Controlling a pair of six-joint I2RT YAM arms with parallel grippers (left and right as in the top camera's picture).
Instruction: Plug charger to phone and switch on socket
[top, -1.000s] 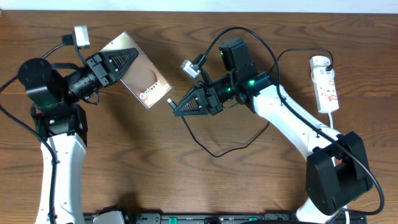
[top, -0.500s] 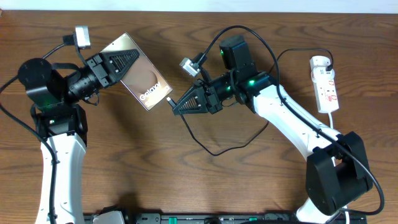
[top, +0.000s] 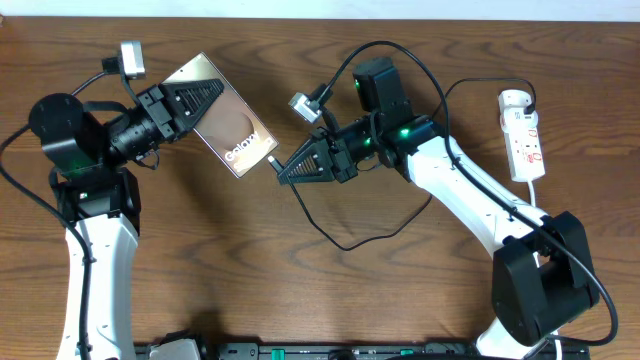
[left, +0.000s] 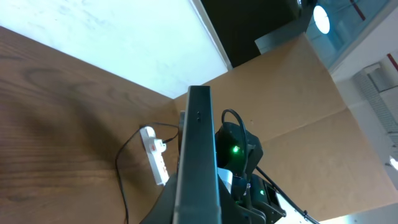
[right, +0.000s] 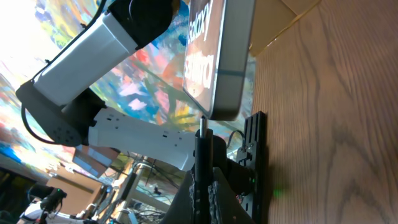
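A brown wooden table lies under both my arms. My left gripper is pressed together on the far end of the phone, holding it tilted off the wood; its long axis slants from that grip down toward my right arm, and the "Galaxy" end is the free one. Just beside that free end sits the plug tip of the charger, pinched in my right gripper, whose fingers are closed on it and point at the phone. From the right wrist the tip stands directly under the phone's end edge, nearly in line with the long axis; I cannot tell whether it has entered the port. I judge the coming push must run straight along that axis, and my right arm is the one to make it. The charger's cable loops away from the phone across the table, and the socket lies well apart from the phone, beyond my right arm.
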